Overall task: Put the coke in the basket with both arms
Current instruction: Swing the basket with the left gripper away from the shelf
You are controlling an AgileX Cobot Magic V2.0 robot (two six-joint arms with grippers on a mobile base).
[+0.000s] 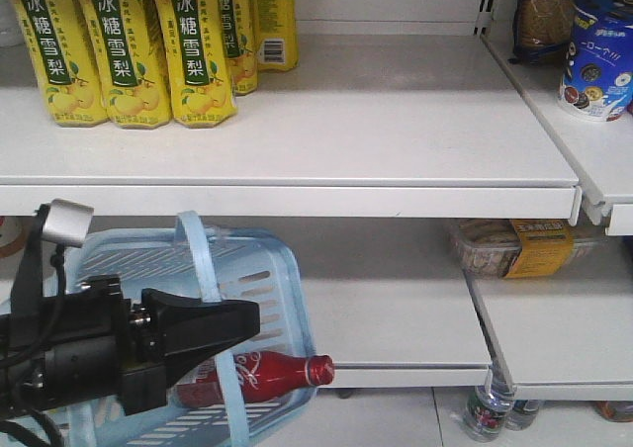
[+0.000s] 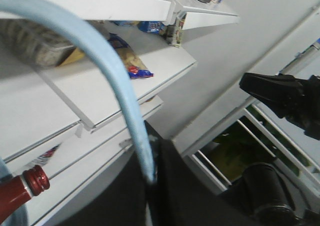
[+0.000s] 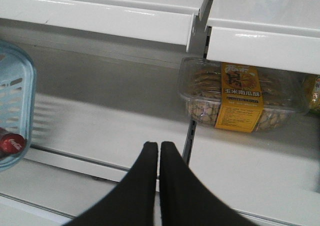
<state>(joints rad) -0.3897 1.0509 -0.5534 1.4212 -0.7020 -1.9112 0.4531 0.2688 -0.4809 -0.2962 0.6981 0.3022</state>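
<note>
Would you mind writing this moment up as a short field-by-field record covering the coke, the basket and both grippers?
coke: red bottle lying on its side inside the basket, capped neck poking over the rim toward the right
basket: pale blue, tilted, hanging by its hoop handle
left gripper: holds the handle partway along the hoop; jaw state not clear
right gripper: shut, empty, pointing at the lower shelf
shelf goods: yellow drink bottles above, boxed biscuits below
</note>
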